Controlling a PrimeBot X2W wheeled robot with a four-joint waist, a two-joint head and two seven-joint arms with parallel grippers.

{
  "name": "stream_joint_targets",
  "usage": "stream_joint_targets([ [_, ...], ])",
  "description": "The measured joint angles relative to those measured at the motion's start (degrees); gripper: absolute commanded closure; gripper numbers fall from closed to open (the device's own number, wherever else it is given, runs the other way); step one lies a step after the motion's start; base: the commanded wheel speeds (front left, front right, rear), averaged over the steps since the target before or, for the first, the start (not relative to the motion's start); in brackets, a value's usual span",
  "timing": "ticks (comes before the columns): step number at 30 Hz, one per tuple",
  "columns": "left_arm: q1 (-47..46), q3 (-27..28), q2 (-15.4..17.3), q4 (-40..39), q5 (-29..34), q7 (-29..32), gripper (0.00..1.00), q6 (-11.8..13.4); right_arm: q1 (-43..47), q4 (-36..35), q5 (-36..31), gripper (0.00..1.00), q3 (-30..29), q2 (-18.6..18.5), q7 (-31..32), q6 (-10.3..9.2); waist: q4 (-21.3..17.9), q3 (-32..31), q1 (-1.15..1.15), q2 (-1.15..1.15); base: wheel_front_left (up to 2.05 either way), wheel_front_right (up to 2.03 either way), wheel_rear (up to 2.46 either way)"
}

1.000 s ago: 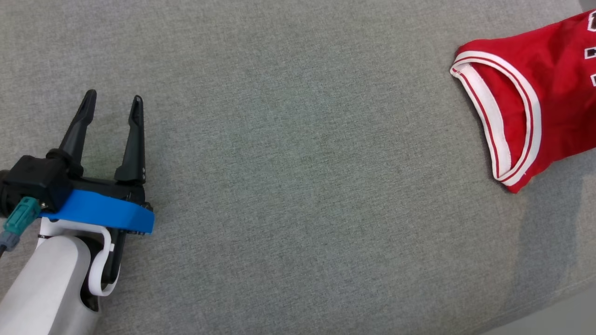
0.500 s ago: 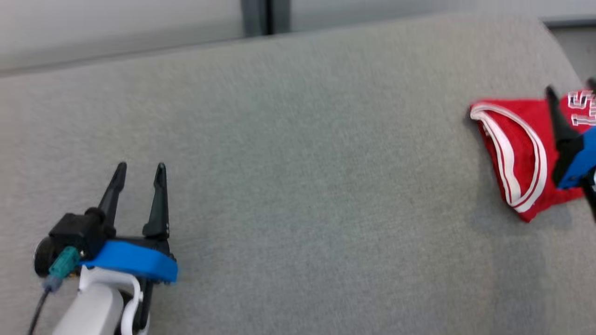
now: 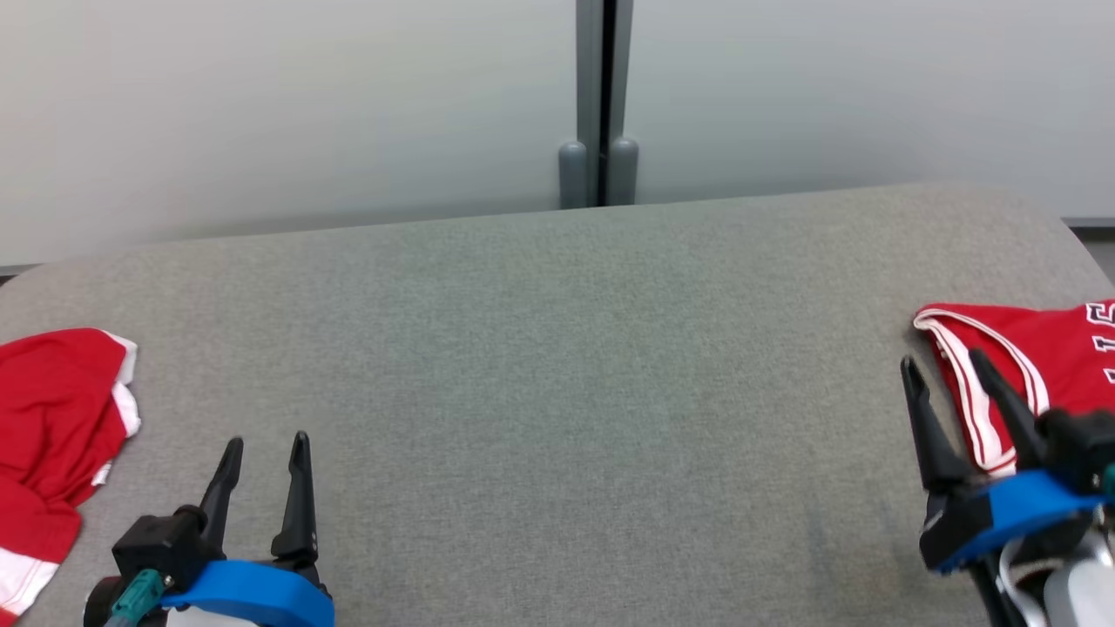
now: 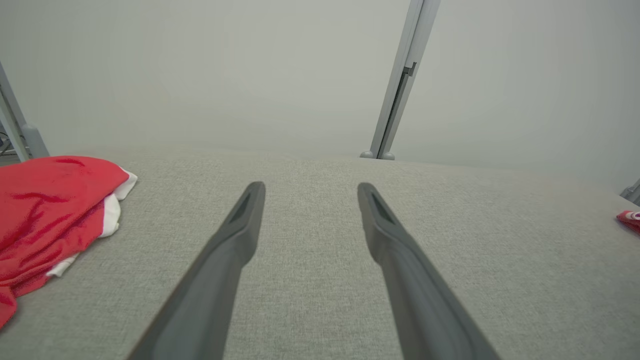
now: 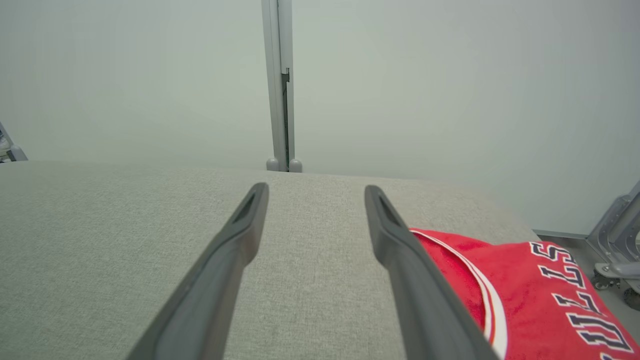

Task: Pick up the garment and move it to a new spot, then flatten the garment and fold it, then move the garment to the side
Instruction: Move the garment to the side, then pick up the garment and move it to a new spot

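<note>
Move-aside step looked done: folded jersey (image 3: pixel 1063 361) was laid at rt side. Left gripper (image 3: pixel 266 441) & right gripper (image 3: pixel 942 359) were held spread, empty. Next, crumpled garment (image 3: pixel 52 392) prob. to be grasped.

Grey woven-fabric surface (image 3: pixel 557 348), wide, corners rounded. Behind it — pale grey wall panels (image 3: pixel 287 104), plain, matte, evenly lit. Vertical grey post (image 3: pixel 598 78) at panel joint, two rounded feet (image 3: pixel 572 172) at base. Grey metal frame (image 5: pixel 617 230) with caster — beyond surface's right end, right wrist view.
</note>
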Motion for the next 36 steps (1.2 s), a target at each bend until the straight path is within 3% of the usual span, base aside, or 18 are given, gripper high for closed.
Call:
stream_joint_targets([
  [9, 2.93, 1.81, -1.62, 0.03, 0.51, -0.01, 0.0, 0.13, 9.76, -5.72, -2.85, 0.0, -1.29, 5.94, -1.27, 0.0, 1.33, -2.33, 0.01, 0.0, 0.0, 0.0, 0.0],
  [24, 4.08, 3.21, -3.05, -0.27, 2.01, -0.01, 0.0, 0.21, 10.26, -5.75, -3.91, 0.0, -1.24, 7.25, -0.63, 0.0, 1.05, -2.31, 0.02, 0.0, 0.0, 0.0, 0.0],
  [36, 4.06, 3.24, -3.02, -0.76, 2.46, -0.01, 0.0, 0.3, 9.91, -4.53, -3.37, 0.0, -1.51, 7.43, -0.89, 0.0, 7.76, -2.44, 0.02, 0.0, 0.0, 0.0, 0.0],
])
